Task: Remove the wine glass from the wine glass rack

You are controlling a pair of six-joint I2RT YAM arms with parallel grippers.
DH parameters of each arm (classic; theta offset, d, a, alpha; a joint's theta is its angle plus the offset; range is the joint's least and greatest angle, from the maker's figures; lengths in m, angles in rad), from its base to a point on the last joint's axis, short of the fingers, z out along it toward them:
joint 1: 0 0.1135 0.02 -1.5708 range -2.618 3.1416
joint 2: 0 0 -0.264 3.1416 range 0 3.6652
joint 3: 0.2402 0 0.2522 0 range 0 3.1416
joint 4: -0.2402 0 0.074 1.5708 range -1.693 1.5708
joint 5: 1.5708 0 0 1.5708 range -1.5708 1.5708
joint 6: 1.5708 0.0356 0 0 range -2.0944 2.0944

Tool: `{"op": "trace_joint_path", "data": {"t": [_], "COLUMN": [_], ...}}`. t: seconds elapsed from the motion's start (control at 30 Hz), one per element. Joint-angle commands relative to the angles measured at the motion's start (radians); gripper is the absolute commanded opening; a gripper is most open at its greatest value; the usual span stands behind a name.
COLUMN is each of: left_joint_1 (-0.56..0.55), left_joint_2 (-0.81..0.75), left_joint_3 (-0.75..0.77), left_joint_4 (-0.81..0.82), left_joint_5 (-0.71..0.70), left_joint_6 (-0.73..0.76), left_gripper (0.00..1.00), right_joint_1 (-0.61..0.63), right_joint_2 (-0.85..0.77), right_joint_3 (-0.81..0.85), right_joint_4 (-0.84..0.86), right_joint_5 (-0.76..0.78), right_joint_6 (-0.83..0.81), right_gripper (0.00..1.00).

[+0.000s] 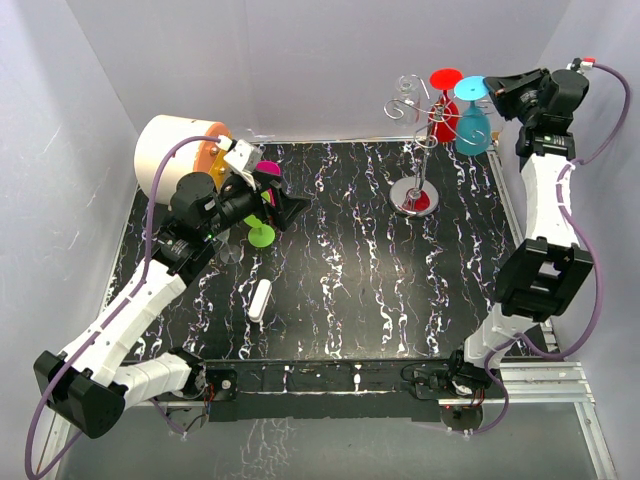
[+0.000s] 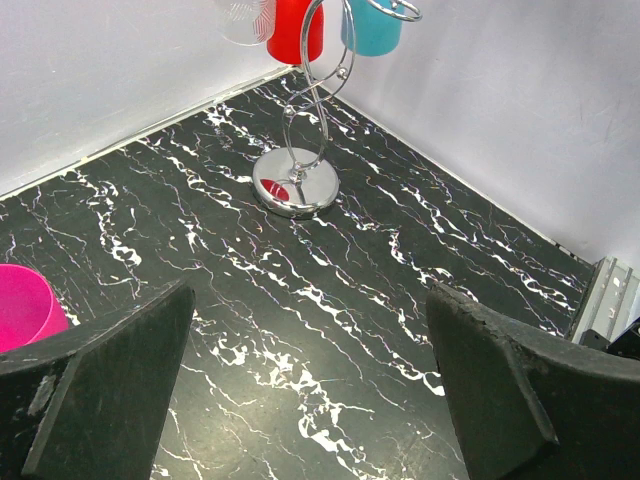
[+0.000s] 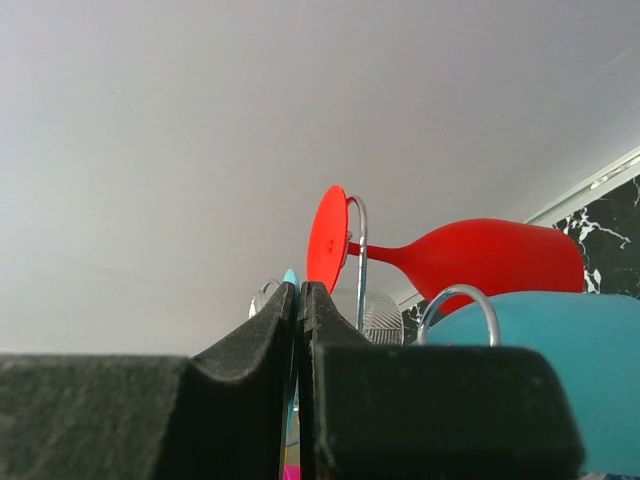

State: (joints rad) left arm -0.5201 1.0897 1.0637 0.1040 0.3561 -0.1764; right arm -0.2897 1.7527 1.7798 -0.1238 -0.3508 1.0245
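Note:
The silver wine glass rack (image 1: 415, 197) (image 2: 296, 182) stands at the back right of the table. A red wine glass (image 1: 445, 122) (image 3: 480, 260), a teal wine glass (image 1: 473, 130) (image 3: 560, 370) and a clear glass (image 3: 383, 318) hang upside down from its scroll arms. My right gripper (image 1: 492, 92) (image 3: 298, 290) is up at the rack's top, shut on the thin edge of the teal glass's foot (image 1: 470, 89). My left gripper (image 1: 275, 205) (image 2: 310, 380) hangs open over the table's left side, holding nothing.
A cream drum (image 1: 175, 150) lies at the back left. A pink glass (image 1: 267, 168) (image 2: 25, 305) and a green glass foot (image 1: 261, 235) sit by my left gripper. A small white object (image 1: 260, 300) lies on the marbled black table (image 1: 340, 290). White walls enclose three sides.

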Motion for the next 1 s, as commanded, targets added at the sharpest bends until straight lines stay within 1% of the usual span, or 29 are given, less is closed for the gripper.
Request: {"op": "trace_joint_path", "data": {"t": [0.0, 0.4, 0.73, 0.97], "left_joint_1": [-0.004, -0.004, -0.004, -0.003], "left_joint_2": [-0.007, -0.013, -0.014, -0.016], "left_joint_3": [0.006, 0.007, 0.007, 0.007], "left_joint_4": [0.025, 0.023, 0.023, 0.022], "left_joint_5": [0.013, 0.008, 0.009, 0.009], "left_joint_6": [0.006, 0.009, 0.011, 0.011], "left_gripper": [0.99, 0.99, 0.99, 0.99], "right_joint_1": [0.008, 0.012, 0.011, 0.01], "right_joint_2": [0.033, 0.041, -0.005, -0.083], "right_joint_3": [0.057, 0.079, 0.022, -0.006], "right_joint_4": [0.103, 0.126, 0.129, 0.108], "right_joint_5": [-0.002, 0.133, 0.306, 0.406], "right_joint_6": [0.041, 0.034, 0.016, -0.015], "right_gripper": [0.0, 0.0, 0.0, 0.0]}}
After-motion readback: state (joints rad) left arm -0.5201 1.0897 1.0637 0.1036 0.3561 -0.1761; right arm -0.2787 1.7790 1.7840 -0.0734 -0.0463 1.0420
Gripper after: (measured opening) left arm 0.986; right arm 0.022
